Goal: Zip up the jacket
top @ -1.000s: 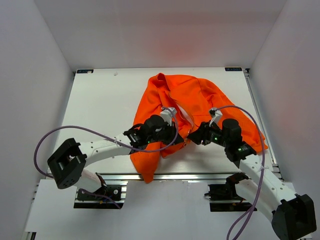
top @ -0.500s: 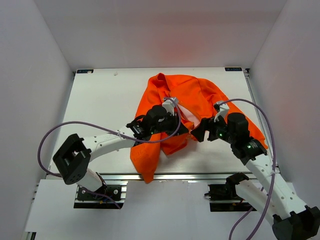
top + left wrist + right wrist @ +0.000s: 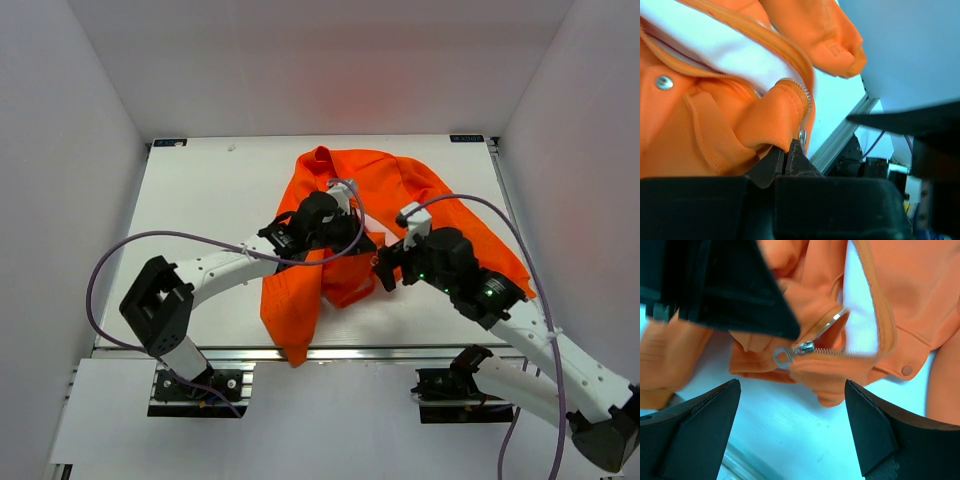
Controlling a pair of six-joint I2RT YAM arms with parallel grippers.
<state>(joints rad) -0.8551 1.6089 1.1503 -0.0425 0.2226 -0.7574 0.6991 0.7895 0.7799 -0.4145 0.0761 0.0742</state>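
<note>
The orange jacket (image 3: 410,190) lies crumpled at the middle and right of the white table. My left gripper (image 3: 352,243) is shut on the jacket's bottom hem (image 3: 770,120), right beside the zipper teeth (image 3: 807,97), and holds it lifted. The metal zipper slider (image 3: 804,347), with its pull tab (image 3: 782,358), sits at the bottom of the zipper, just above and between my right gripper's fingertips (image 3: 715,410). My right gripper (image 3: 384,268) stands wide open with nothing between its jaws. Below it, in the right wrist view, lies bare table.
An aluminium rail (image 3: 350,352) runs along the table's near edge. White walls close in the table (image 3: 200,200) on three sides. Purple cables (image 3: 180,240) loop off both arms. One sleeve (image 3: 290,310) hangs toward the rail.
My right gripper has opened wide and turned, rising a little. My left gripper has carried the hem a little up and toward the table's far side.
</note>
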